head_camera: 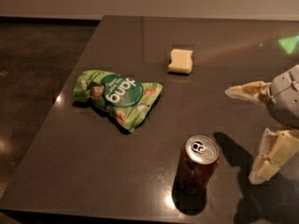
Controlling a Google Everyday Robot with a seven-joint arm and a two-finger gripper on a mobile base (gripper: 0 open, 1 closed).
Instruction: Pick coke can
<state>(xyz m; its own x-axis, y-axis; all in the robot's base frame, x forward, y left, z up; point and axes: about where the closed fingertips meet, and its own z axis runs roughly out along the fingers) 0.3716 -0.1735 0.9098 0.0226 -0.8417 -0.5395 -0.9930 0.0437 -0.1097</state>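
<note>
Camera view looks down at a dark, glossy table [117, 171] whose near edge runs along the bottom of the picture. The coke can [197, 169] stands upright near that front edge, right of the middle, its reddish-brown side facing the camera and its silver top with pull tab catching the light. Nothing touches it.

The gripper [241, 134] comes in from the right edge, to the right of the can and apart from it. Its two pale fingers are spread wide: one finger [245, 91] points left, farther back than the can, and the other [271, 158] hangs down beside the can's right side, with a strip of bare table between them. The gripper holds nothing. Its shadow falls on the table just right of the can.

A crumpled green snack bag [117, 97] lies flat to the left and farther back, well apart from the can. A small pale yellow block [180, 61], possibly a sponge, sits farther back still, near the table's middle. A green spot of light [288, 43] shows at the far right.
</note>
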